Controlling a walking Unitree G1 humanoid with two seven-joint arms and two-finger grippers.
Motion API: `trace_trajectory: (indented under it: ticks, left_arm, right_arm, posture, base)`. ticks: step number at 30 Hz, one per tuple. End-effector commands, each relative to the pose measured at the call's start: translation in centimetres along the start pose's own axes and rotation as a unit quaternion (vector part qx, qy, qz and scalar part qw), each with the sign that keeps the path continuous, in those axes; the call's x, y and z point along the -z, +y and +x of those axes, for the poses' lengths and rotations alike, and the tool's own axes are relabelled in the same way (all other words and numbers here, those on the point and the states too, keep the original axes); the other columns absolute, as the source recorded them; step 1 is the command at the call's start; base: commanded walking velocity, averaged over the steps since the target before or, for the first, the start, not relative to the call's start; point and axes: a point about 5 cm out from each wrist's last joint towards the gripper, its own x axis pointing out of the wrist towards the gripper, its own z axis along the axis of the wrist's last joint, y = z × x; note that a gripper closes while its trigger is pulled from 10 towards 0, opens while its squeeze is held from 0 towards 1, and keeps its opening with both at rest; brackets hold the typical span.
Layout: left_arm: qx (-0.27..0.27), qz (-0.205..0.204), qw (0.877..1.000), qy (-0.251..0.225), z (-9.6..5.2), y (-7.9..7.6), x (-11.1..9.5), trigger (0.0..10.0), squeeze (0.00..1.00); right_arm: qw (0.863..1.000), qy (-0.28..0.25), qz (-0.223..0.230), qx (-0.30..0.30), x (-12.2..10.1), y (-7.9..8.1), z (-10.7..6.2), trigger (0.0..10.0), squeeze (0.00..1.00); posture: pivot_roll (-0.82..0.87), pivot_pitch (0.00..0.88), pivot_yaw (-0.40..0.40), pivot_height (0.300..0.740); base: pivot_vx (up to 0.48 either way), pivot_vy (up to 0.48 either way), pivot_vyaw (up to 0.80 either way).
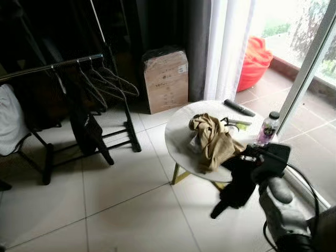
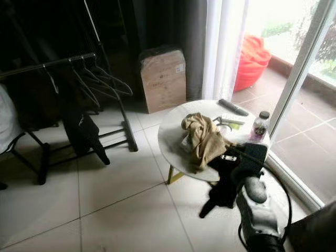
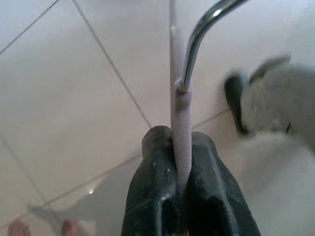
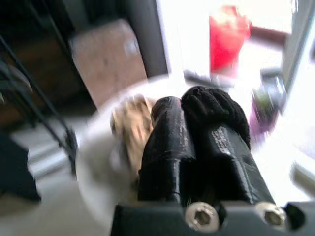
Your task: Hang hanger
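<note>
left pincer [image 3: 179,196]: clenched on the pale stem of a hanger [image 3: 178,113], just below its metal hook [image 3: 206,24]; tiled floor [image 3: 74,98] is seen beneath it.
right pincer [image 1: 231,194]: fingers pressed together, a black cloth held between them; held in front of the round bench [image 1: 181,123], near its edge.
target: garment rail [image 1: 50,65], well apart from the bench, already loaded with dark hangers [image 1: 107,81].
bench load: tan garment [image 1: 212,142], bottle [image 1: 268,127], remote [image 1: 239,107].
risk 1: the grip is taken on the narrow stem only, so the hanger may be twisted or slipped during the walk to the rail.
risk 2: the hook may be fouled on the hangers already crowding the rail end.
risk 3: the bench edge may be clipped by the right arm on the turn, and the bottle knocked over.
</note>
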Motion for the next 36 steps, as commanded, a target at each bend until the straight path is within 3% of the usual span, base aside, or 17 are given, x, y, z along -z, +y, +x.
trace_trajectory:
  ticks: [1,3,5,11,15,16,20,25,34,35,36]
  left_arm:
    - [-0.01,0.007,1.0,0.02,-0.3,0.9,1.0,10.0,0.0]
    - [-0.01,0.007,1.0,0.02,-0.3,0.9,1.0,10.0,0.0]
    - [-0.01,0.006,1.0,0.02,-0.3,0.9,0.9,10.0,0.0]
    - [-0.009,0.006,1.0,0.02,-0.3,0.9,0.9,10.0,0.0]
    - [-0.007,0.007,1.0,0.023,-0.3,0.9,0.9,10.0,0.0]
    - [-0.007,0.007,1.0,0.023,-0.3,0.9,0.9,10.0,0.0]
    - [0.001,0.019,0.999,0.028,-0.2,0.7,1.0,10.0,0.0]
    - [0.003,0.02,0.999,0.029,-0.2,0.7,1.0,10.0,0.0]
    - [0.006,0.024,0.999,0.032,-0.2,0.6,1.1,10.0,0.0]
    - [0.007,0.025,0.999,0.033,-0.2,0.6,1.1,10.0,0.0]
    - [0.007,0.025,0.999,0.033,-0.2,0.6,1.1,10.0,0.0]
  right_arm:
    - [0.999,-0.022,0.005,-0.026,-1.1,1.7,0.5,10.0,0.0]
    - [0.999,-0.03,-0.002,-0.032,-1.6,2.0,0.7,10.0,0.0]
    - [0.996,-0.068,-0.006,-0.058,-3.8,3.2,1.3,10.0,0.0]
    - [0.993,-0.077,-0.01,-0.088,-5.1,4.4,1.8,10.0,0.0]
    - [0.992,0.01,-0.067,-0.106,-2.1,5.0,2.1,10.0,0.0]
    - [0.992,0.01,-0.067,-0.106,-2.1,5.0,2.1,10.0,0.0]
    - [0.987,0.104,-0.077,-0.097,2.0,4.6,1.6,10.0,0.0]
    - [0.983,0.137,-0.052,-0.109,3.7,4.9,1.4,10.0,0.0]
    - [0.964,0.214,-0.085,-0.133,6.0,5.2,1.1,10.0,0.0]
    - [0.963,0.221,-0.085,-0.129,6.3,5.0,1.1,10.0,0.5]
    - [0.962,0.225,-0.084,-0.126,6.5,5.0,1.0,10.0,0.5]
  posture:
    - [-0.08,0.086,0.054,0.74]
    - [-0.08,0.086,0.054,0.74]
    - [-0.08,0.087,0.055,0.74]
    - [-0.08,0.09,0.056,0.74]
    - [-0.08,0.095,0.056,0.74]
    - [-0.08,0.095,0.056,0.74]
    - [-0.07,0.097,0.06,0.74]
    - [-0.07,0.094,0.062,0.74]
    - [-0.06,0.085,0.062,0.74]
    - [-0.06,0.082,0.062,0.74]
    - [-0.06,0.082,0.062,0.74]
  base:
    - [0.382,0.0,0.0]
    - [0.382,0.0,0.0]
    - [0.386,0.0,0.0]
    - [0.385,0.0,0.0]
    - [0.366,0.0,0.0]
    - [0.311,0.0,0.0]
    - [0.0,0.0,0.0]
    - [0.0,0.0,0.0]
    - [0.0,0.0,0.0]
    - [0.0,0.0,0.0]
    - [0.0,0.0,0.0]
